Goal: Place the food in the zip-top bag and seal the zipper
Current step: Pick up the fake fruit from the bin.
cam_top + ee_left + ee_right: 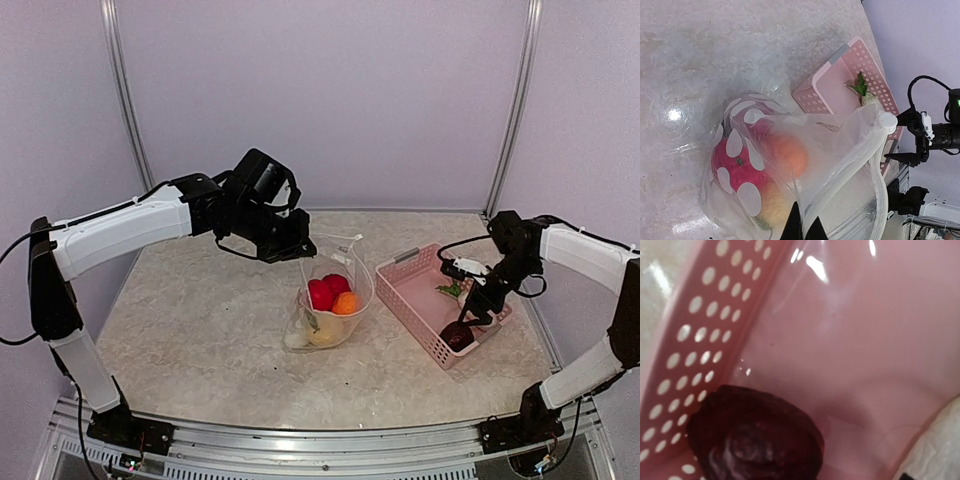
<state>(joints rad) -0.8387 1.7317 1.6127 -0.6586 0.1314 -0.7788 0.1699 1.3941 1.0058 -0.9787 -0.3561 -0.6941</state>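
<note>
1. Dots of white cover the clear zip-top bag [330, 310], which sits mid-tabletop [200, 320] beside the pink basket [405, 290], holding red [322, 293], orange [346, 303] and yellow food.
2. Our left hand [302, 250] is pinched closed on its raised mouth edge.
3. Our right hand [472, 312] hangs over a dark purple piece [458, 336] in the basket; its fingers are wide open.
4. The bag's long axis stands roughly upright, mouth uppermost.

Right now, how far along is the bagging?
Done: the red pieces, orange piece and yellow piece sit inside the zip-top bag. In hand: the left fingers pinch the bag's mouth edge, while the right fingers hang over the dark purple piece in the pink basket. Left: that piece, the leafy white piece, then the zipper, still open.
</note>
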